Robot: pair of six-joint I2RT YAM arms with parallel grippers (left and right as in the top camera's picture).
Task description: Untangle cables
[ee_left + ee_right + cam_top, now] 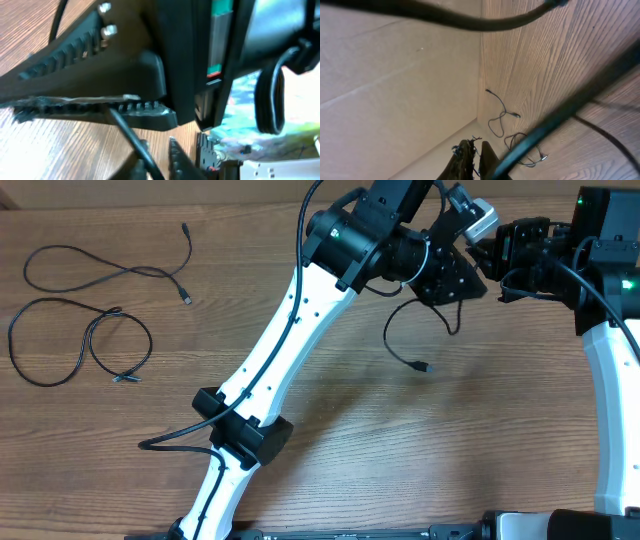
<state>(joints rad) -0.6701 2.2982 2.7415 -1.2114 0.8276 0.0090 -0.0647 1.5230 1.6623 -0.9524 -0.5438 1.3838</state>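
Two hands near each other above the far part of the worktop [400, 450]. Grips a thin black cable [387, 332] with the left hand [27, 94]: fingers pressed together, cable coming out from between the ribbed pads [142, 106]. Holds the right hand [475, 148] clenched too, just beside the left one; cannot tell from the blurred wrist view whether any cable sits between its fingers. Lets the gripped cable hang below the left hand in a loose loop, small plug end low, on the wood or just over it, cannot tell which. Reaches there with the white left arm [290, 330], stretched slantwise from the near edge. Shows two more cables close together, at the left side of the worktop: a long wavy cable [130, 270] farther away, and a looped cable [149, 340] just beside it, nearer.
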